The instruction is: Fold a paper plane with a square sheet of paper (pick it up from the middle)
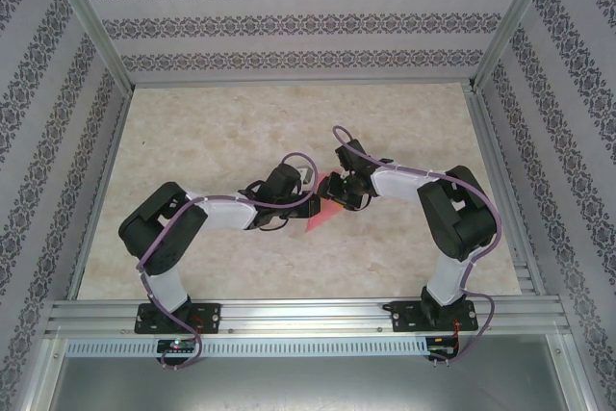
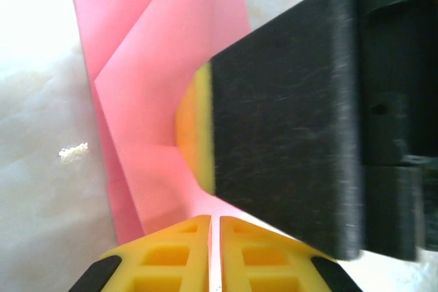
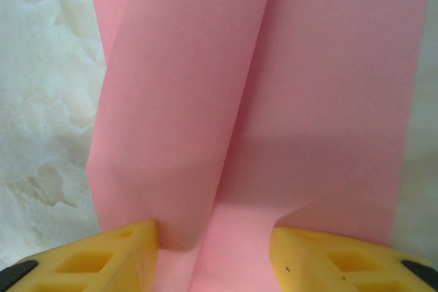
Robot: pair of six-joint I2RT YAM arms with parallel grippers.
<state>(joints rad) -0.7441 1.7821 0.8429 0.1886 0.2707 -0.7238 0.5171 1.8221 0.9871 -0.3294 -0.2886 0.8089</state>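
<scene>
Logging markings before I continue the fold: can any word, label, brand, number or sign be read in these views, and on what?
No readable text.
The folded pink paper sheet is plain.
The left end effector and right end effector show bare yellow pads.
The grey patterned wall covering is ornament, not lettering.
Small coloured spots at the black arm base plates are too small to read.

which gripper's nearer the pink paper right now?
Left, narrowly. The left gripper is shut on the pink paper, with the sheet pinched between its fingers. The right gripper is at it too, jaws open astride the raised fold, one pad seemingly touching it.
</scene>
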